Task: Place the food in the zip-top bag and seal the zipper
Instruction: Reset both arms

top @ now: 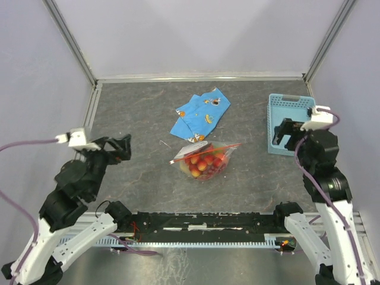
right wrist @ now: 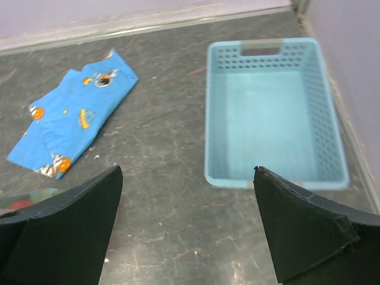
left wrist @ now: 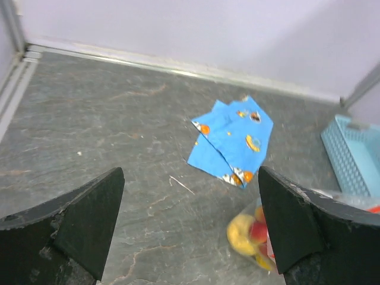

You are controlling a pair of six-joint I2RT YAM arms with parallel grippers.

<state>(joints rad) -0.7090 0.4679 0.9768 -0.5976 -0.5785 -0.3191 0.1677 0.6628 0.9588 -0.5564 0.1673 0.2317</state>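
Fruit (top: 202,163) inside the bag (top: 221,161) at the middle of the table (top: 136,107)
The red zipper strip (top: 205,152) runs along the bag's far edge; left gripper (left wrist: 190,178) hangs at the bag's 9 o'clock, fingers spread wide and empty, right gripper (right wrist: 187,178) at 3 o'clock, likewise spread and empty; blue basket (right wrist: 265,176) sits at 2 o'clock, patterned cloth (top: 200,113) at 12 o'clock
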